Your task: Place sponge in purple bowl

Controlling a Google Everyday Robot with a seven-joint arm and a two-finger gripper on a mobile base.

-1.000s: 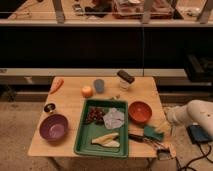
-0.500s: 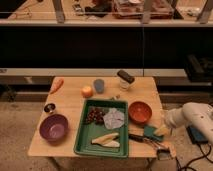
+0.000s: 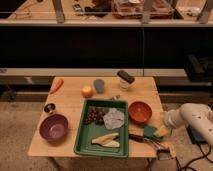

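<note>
The purple bowl stands empty at the front left of the wooden table. The sponge, teal-green, lies on the table at the front right, just below the orange bowl and right of the green tray. My white arm reaches in from the right edge. My gripper is at the sponge's right side, low over the table. I cannot tell whether it touches the sponge.
A green tray in the middle holds dark fruit, a grey cloth and pale food. A dark-handled utensil lies in front of the sponge. A carrot, an orange, a grey cup, a jar and a small dark tin stand around.
My arm has shifted slightly left and down toward the sponge. The sponge and the other things have not moved.
</note>
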